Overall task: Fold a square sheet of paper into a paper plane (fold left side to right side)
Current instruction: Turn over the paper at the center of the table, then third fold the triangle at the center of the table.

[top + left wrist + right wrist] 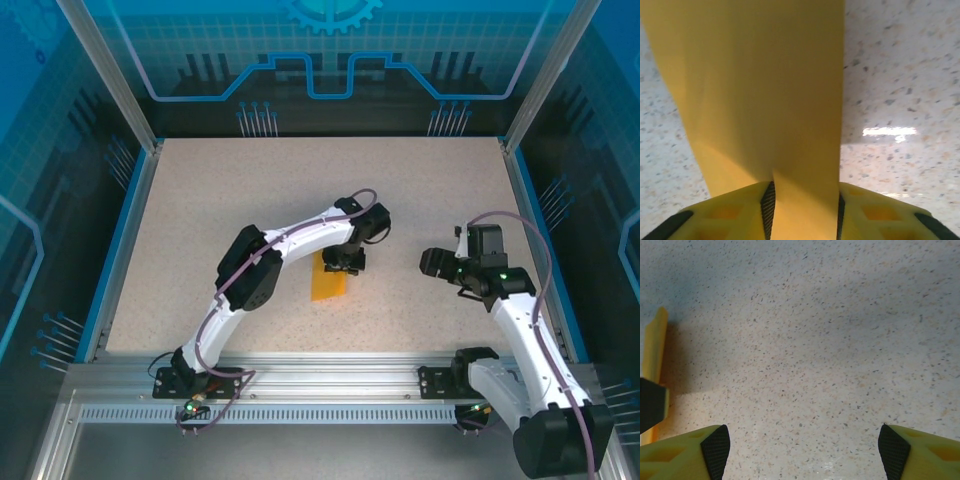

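My left end effector is part-open astride the square sheet of paper, long axis near-far. Right end effector wide open, empty; paper lies leftward.

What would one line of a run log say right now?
left gripper: part open, over orange paper | right gripper: open, empty, above table

bright orange paper, beige speckled table, yellow right hand with black textured pads, white arms, blue walls
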### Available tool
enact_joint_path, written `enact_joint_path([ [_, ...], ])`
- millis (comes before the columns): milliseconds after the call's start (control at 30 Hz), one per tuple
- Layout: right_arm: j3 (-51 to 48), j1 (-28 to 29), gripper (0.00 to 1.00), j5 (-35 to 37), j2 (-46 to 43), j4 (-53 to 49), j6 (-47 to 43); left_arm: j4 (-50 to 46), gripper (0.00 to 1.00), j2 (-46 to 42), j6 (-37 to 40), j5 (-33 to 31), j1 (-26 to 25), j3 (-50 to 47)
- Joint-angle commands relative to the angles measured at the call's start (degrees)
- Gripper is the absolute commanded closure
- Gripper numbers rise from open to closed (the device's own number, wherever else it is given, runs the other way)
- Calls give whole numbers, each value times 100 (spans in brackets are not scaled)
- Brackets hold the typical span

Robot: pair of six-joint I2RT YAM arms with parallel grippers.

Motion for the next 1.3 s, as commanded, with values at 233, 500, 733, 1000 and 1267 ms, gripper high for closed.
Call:
enact_joint_path([
  [233, 49, 231, 22, -1140, 587, 551, -36, 1626, 38, -1596, 722, 1241, 440, -1224],
  [500, 507, 1568, 47, -1104, 1982, 1479, 480, 3011, 34, -3066, 818, 1890, 1451, -3442],
  [733, 1456, 2222, 67, -981, 3673, 2160, 846, 3963, 32, -3613, 804, 2677, 2081, -4804],
  [1000, 2862, 2465, 74, -1141, 5502, 2252, 854, 4492, 30, -3435, 770, 3281, 2338, -5400],
  [1267, 3540, 2484, 75, -836, 6266, 1764, 739, 4566, 30, -3036, 735, 3458, 2347, -5350],
])
